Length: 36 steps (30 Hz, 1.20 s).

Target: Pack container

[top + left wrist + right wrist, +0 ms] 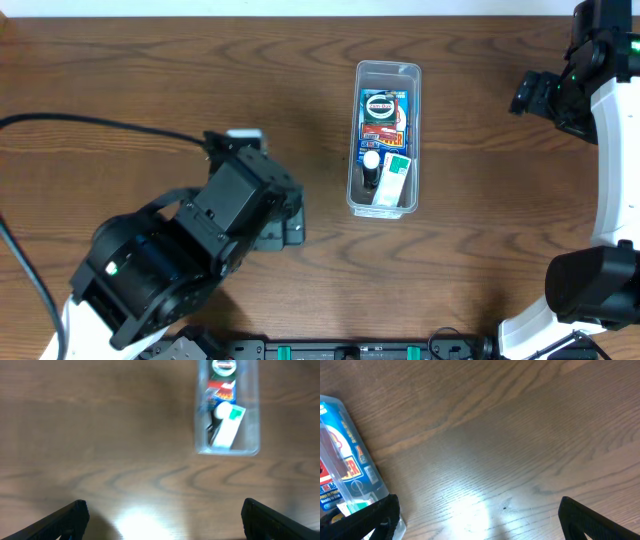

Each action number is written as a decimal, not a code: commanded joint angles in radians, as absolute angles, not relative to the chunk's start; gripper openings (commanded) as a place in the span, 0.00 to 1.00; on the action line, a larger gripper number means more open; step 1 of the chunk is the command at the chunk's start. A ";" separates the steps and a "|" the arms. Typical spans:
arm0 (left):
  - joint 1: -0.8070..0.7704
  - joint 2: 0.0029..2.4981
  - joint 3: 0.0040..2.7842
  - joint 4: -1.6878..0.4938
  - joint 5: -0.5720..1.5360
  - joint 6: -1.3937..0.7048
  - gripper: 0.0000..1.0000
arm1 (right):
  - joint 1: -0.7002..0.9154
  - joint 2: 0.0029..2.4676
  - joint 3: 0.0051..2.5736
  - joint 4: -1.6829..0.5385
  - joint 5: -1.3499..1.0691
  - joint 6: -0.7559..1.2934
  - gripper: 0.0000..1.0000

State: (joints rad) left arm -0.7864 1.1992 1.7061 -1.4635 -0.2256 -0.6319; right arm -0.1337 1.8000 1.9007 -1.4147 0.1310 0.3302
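The container (355, 130) is a long, narrow, clear plastic bin standing on the wooden table right of centre. It holds a blue and red packet with a round lid on top, a small white-capped item and a white and green box. It also shows in the left wrist view (252, 435) and at the left edge of the right wrist view (367, 467). My left gripper (162, 520) is open and empty, high over bare wood to the left of the container. My right gripper (477, 520) is open and empty, to the right of the container; one finger overlaps the container's corner in view.
The left arm's black body (190, 250) fills the lower left of the table. A black cable (60, 125) runs in from the left edge. The right arm (590, 90) stands at the right edge.
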 commanded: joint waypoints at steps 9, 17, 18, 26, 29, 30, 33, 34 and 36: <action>-0.784 1.201 1.719 -1.503 -0.248 -0.653 0.98 | -0.141 1.801 1.901 -1.414 0.138 0.344 0.99; -0.784 1.204 1.711 -1.507 -0.248 -0.645 0.98 | -0.141 1.801 1.901 -1.414 0.138 0.344 0.99; -0.784 1.204 1.701 -1.509 -0.248 -0.643 0.98 | -0.141 1.801 1.901 -1.414 0.138 0.344 0.99; -0.784 1.169 1.553 -1.459 -0.248 -0.607 0.98 | -0.141 1.801 1.901 -1.414 0.138 0.344 0.99; -0.784 1.101 1.440 -1.345 -0.248 -0.562 0.98 | -0.141 1.801 1.901 -1.414 0.138 0.344 0.99; -0.784 1.073 1.396 -1.297 -0.248 -0.541 0.98 | -0.141 1.801 1.901 -1.414 0.138 0.344 0.99; -0.777 0.968 1.233 -1.128 -0.247 -0.489 0.98 | -0.141 1.801 1.901 -1.414 0.138 0.344 0.99; -0.770 0.934 1.180 -1.081 -0.246 -0.485 0.98 | -0.141 1.801 1.901 -1.414 0.138 0.344 0.99; -0.740 0.846 1.052 -0.982 -0.220 -0.469 0.98 | -0.141 1.801 1.901 -1.414 0.138 0.344 0.99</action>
